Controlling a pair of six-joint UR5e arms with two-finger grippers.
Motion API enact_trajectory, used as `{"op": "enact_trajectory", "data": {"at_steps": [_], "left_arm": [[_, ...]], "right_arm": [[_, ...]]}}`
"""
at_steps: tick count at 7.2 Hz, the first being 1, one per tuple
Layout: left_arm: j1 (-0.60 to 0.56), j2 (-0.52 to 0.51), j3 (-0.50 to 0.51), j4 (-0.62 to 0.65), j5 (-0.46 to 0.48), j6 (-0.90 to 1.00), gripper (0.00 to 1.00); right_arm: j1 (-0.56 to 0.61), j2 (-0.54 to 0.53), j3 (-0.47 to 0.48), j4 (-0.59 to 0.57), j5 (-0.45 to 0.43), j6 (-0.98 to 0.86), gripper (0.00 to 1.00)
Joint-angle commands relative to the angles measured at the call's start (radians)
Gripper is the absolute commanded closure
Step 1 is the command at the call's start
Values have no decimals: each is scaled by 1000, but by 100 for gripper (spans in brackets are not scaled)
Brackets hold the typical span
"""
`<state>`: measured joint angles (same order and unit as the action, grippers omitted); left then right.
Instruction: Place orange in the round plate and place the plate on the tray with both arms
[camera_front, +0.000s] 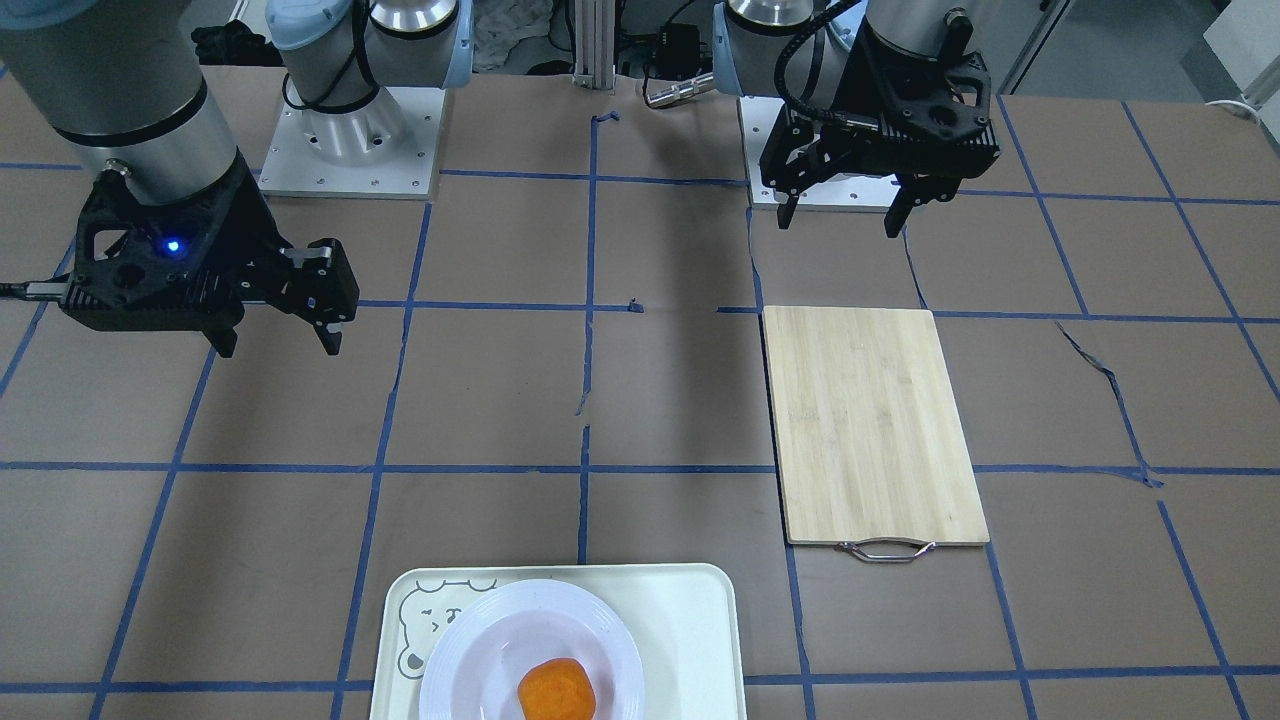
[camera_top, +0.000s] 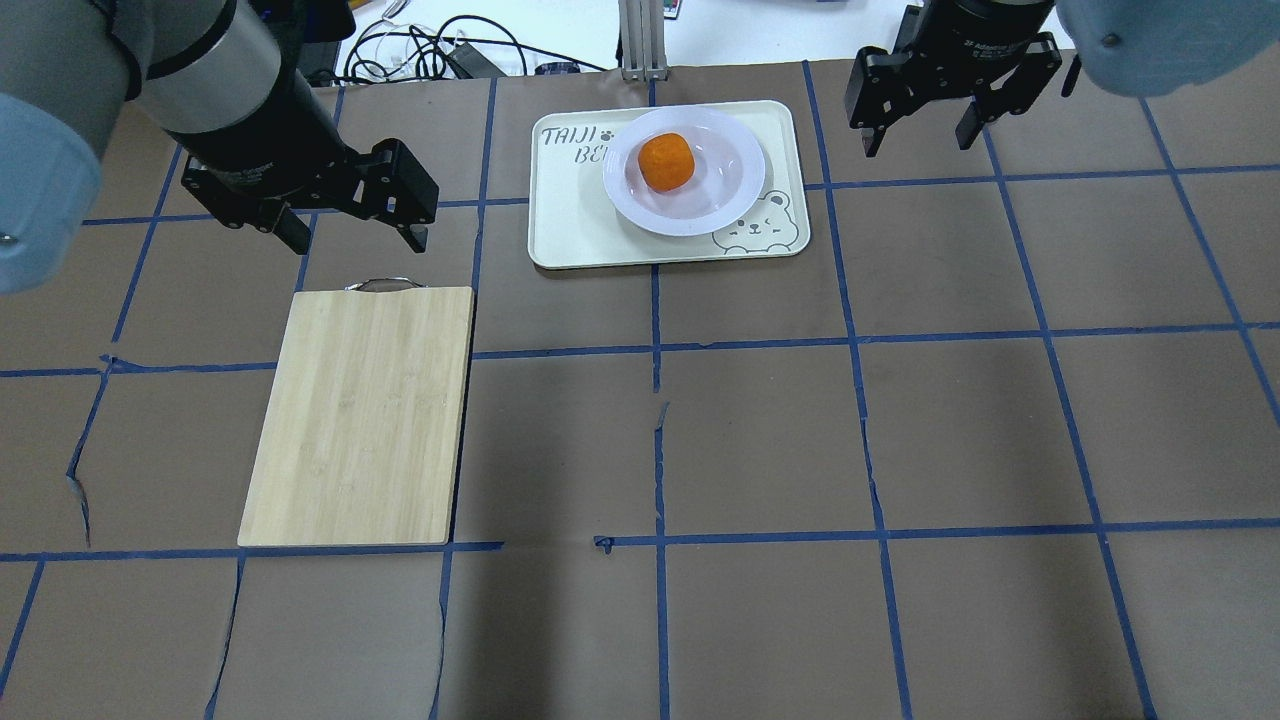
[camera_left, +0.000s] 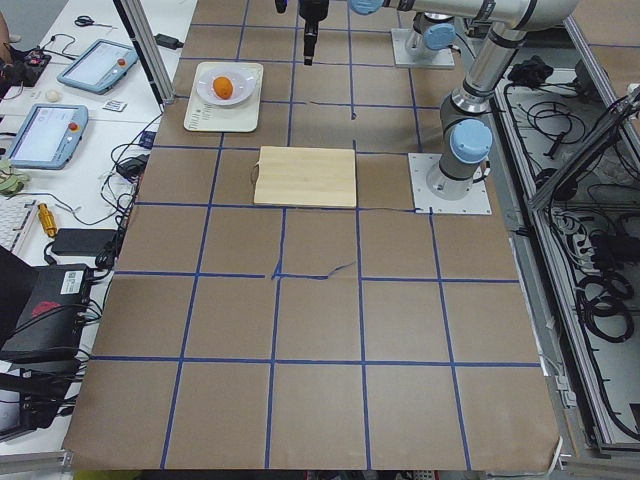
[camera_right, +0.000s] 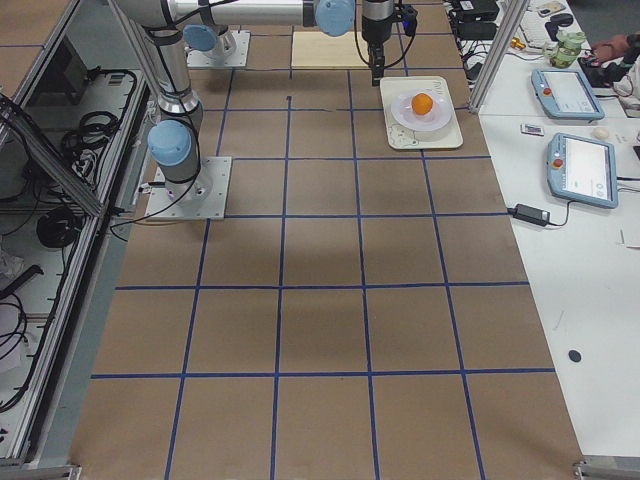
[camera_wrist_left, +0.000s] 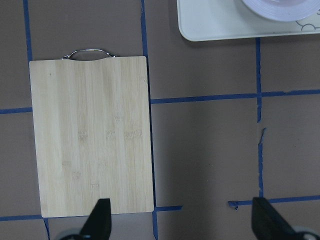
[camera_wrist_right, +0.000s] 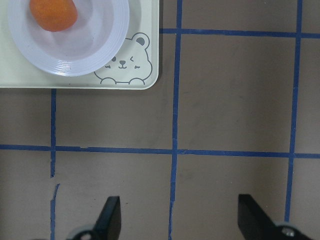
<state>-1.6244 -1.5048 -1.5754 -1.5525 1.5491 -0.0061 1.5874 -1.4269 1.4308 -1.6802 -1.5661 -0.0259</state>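
**Orange** (camera_top: 666, 162): small and bright orange. It sits in the well of the round plate, a little toward 10 o'clock of the plate's centre in the overhead view.

**Round plate** (camera_top: 722, 195): white and glossy, with a ridged rim. It rests flat on the tray, slightly toward the tray's 1 o'clock side. Its rim comes just beside the bear-face drawing at the tray's 5 o'clock corner.

**Tray** (camera_top: 570, 230): pale cream-green rectangle lying at the far middle of the table (camera_top: 760, 440).

**Left gripper** (camera_top: 360, 243): jaws spread wide, holding nothing, raised above the table. The tray and its load lie at about 3 o'clock from it, well apart. In the left wrist view only a corner of the tray and a sliver of the plate show, at the upper right.

**Right gripper** (camera_top: 916, 145): jaws spread wide, holding nothing, raised above the table. The plate and orange lie at about 9 o'clock from it, apart, with bare table between. The right wrist view shows the orange, plate and bear corner at the upper left, far from the two fingertips at the bottom edge.

**Bamboo cutting board** (camera_top: 360, 415): lies flat at 6 o'clock from the left gripper, metal handle on its far edge. It is separate from the tray.
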Motion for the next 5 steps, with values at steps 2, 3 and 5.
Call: {"op": "enact_trajectory", "data": {"at_steps": [2, 3, 5], "left_arm": [[0, 0, -2, 0, 2, 1, 0], [0, 0, -2, 0, 2, 1, 0], [0, 0, -2, 2, 2, 0, 0]], "right_arm": [[5, -26, -1, -12, -2, 11, 0], [5, -26, 3, -4, -2, 11, 0], [5, -32, 0, 4, 3, 11, 0]]}}
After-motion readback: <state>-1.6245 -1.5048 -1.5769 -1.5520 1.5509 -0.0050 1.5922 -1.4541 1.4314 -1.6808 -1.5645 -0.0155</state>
